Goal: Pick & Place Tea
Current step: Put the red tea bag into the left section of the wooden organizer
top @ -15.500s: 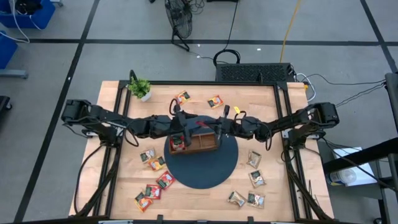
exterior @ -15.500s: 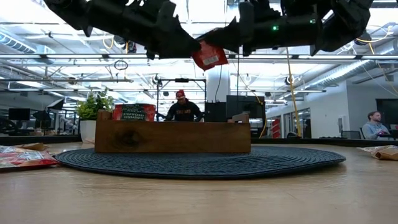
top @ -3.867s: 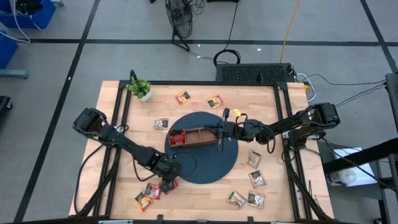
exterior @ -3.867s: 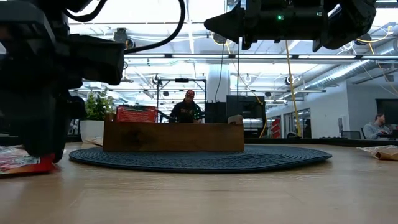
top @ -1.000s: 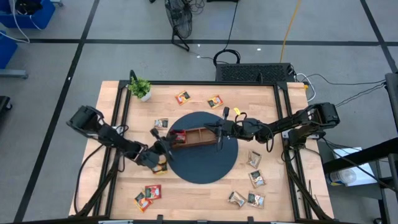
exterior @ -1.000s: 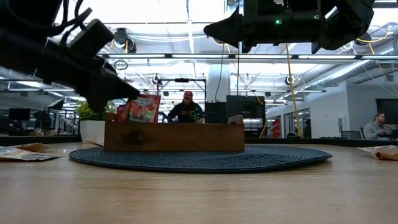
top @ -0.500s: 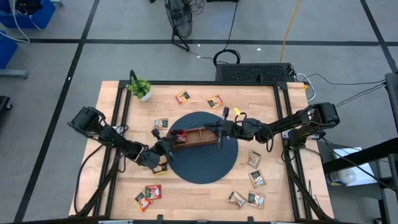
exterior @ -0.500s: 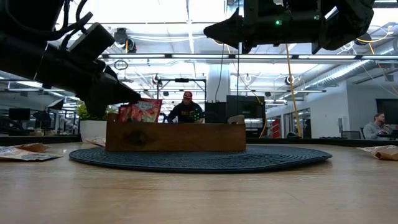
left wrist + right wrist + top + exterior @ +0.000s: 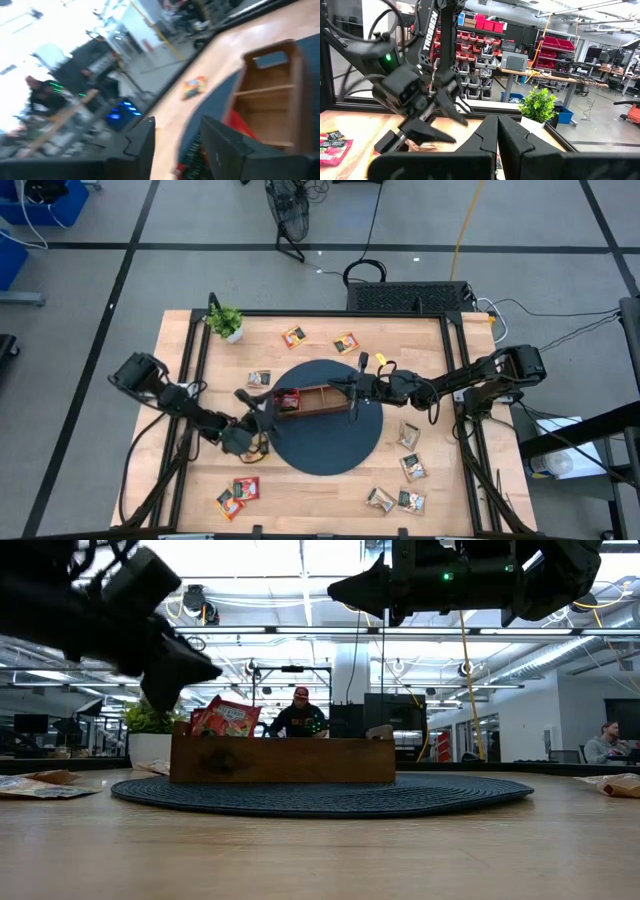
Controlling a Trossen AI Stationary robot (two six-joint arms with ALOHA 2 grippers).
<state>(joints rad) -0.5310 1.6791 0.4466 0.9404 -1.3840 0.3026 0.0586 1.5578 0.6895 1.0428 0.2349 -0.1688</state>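
Observation:
The brown wooden tray [image 9: 315, 400] stands on a dark round mat [image 9: 325, 435]. Red tea sachets [image 9: 228, 718] lean upright in the tray's left end compartment [image 9: 288, 399], their tops above its wall. My left gripper [image 9: 262, 407] hovers open just left of that end, a little above it [image 9: 205, 670]; in its wrist view the fingers [image 9: 142, 145] stand apart with a red sachet [image 9: 239, 125] beyond them. My right gripper [image 9: 335, 385] hangs shut over the tray's right end, holding nothing.
Loose sachets lie on the table: two at the far side [image 9: 293, 336] [image 9: 346, 342], one left of the mat [image 9: 259, 379], several at the near right [image 9: 410, 468] and near left [image 9: 240, 492]. A potted plant [image 9: 225, 321] stands at the far left corner.
My left gripper has opened and let go of a red sachet, which now leans in the tray's left compartment with the others. The gripper has drawn back a little toward the table's left edge and downward, and has rolled somewhat.

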